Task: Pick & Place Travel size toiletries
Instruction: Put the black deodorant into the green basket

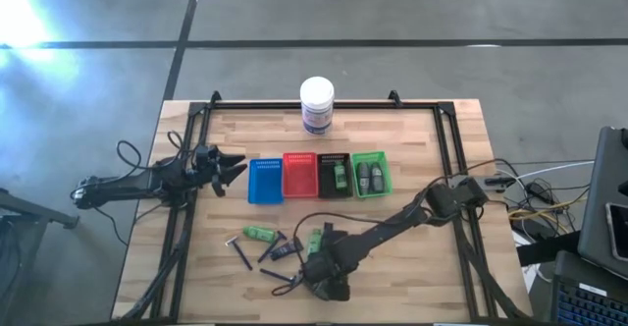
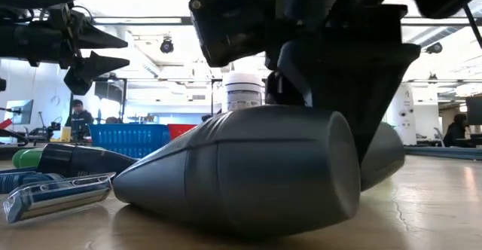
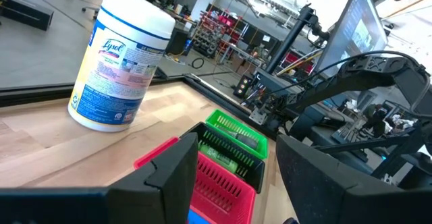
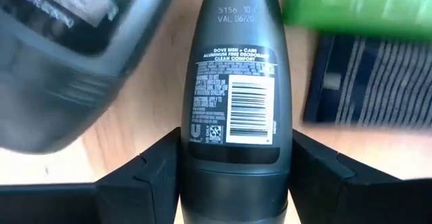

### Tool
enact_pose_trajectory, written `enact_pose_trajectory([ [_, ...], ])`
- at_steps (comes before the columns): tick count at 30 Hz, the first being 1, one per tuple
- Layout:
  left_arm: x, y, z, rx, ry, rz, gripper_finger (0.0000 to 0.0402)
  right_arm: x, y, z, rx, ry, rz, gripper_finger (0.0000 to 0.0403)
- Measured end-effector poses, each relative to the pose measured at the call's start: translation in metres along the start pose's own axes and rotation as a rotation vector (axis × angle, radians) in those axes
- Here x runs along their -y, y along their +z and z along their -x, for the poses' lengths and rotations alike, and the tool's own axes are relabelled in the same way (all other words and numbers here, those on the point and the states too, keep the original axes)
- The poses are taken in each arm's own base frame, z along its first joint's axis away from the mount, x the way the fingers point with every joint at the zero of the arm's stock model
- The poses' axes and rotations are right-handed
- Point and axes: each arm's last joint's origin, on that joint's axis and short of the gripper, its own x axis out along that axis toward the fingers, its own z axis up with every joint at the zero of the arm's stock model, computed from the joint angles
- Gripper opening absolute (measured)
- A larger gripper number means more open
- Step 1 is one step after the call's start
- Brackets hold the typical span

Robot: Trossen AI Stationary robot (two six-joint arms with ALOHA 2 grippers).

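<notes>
The right gripper (image 1: 324,285) is low at the near edge of the wooden table (image 1: 422,267), its two dark fingers (image 4: 145,173) set on either side of a grey mini bottle (image 4: 233,102) that lies flat on the wood. The fingers sit against the bottle's sides, gripping it. A second grey bottle (image 2: 384,156) lies just in front of it. To their left lie a green tube (image 1: 259,233), small dark tubes (image 1: 285,250) and a razor (image 2: 53,197), scattered close together. The left gripper (image 1: 234,169) hangs above the table's left side, its fingers spread and holding nothing. Between the arms stands a row of four small trays: blue (image 1: 264,181), red (image 1: 298,174), black (image 1: 333,175) and green (image 1: 370,173). A white jar (image 1: 317,105) stands at the far edge.
</notes>
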Motion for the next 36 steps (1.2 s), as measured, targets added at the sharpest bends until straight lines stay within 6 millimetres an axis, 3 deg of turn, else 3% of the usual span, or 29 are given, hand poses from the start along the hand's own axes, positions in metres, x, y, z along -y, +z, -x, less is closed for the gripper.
enact_pose_trajectory([
  [4,0.000,0.000,0.000,0.000,0.000,0.000,0.0207,-0.003,-0.010,0.016,-0.028,-0.010,-0.140,0.0203],
  [10,0.000,0.000,0.000,0.000,0.000,0.000,0.0207,-0.008,-0.036,0.059,0.018,-0.072,-0.467,0.0203],
  [15,0.000,0.000,0.000,0.000,0.000,0.000,0.0207,0.009,-0.068,0.085,0.088,-0.120,-0.801,0.0203],
  [21,0.000,0.000,0.000,0.000,0.000,0.000,0.0207,0.064,-0.115,0.109,0.285,-0.142,-1.273,0.0205],
  [26,0.000,0.000,0.000,0.000,0.000,0.000,0.0207,0.118,-0.146,0.117,0.339,-0.092,-1.467,0.0209],
  [30,0.000,0.000,0.000,0.000,0.000,0.000,0.0207,0.161,-0.154,0.119,0.415,0.002,-1.547,0.0209],
  [36,0.000,0.000,0.000,0.000,0.000,0.000,0.0207,0.212,-0.144,0.109,0.517,0.032,-1.561,0.0212],
])
